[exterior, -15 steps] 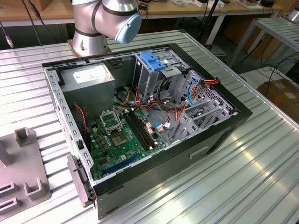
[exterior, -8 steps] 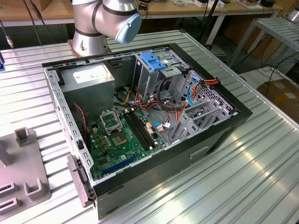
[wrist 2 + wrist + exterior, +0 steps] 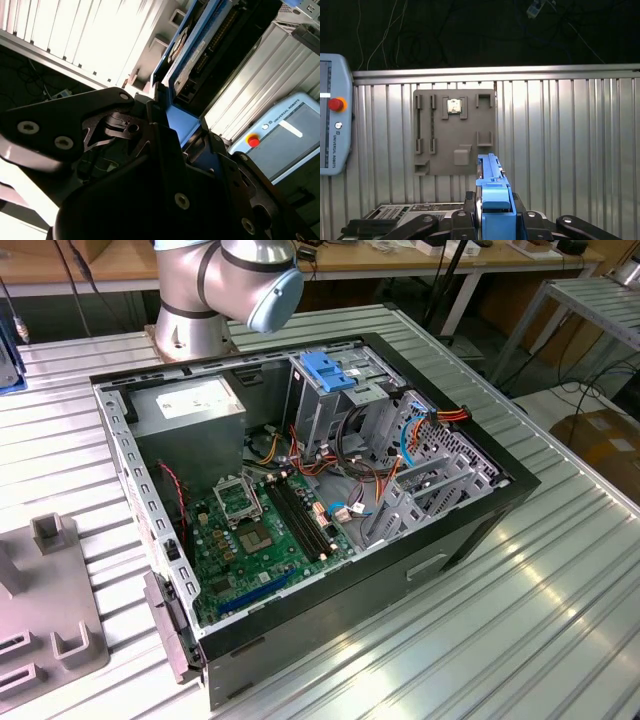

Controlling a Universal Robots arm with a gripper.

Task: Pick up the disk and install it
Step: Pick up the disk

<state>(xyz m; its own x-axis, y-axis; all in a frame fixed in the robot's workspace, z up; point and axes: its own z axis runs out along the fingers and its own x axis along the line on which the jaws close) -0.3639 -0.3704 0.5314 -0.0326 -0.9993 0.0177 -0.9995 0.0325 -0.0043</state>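
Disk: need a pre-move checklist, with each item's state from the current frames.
1. Grip on the disk: ok, the gripper is shut on its blue rail in both wrist views.
2. Disk off the table: ok, it looks held high above the grey plate.
3. Computer case open: ok, its side is off in the exterior view.
4. Drive cage free: cannot tell.
5. Cables clear of the cage: not ok, loose bundles lie over and beside it.
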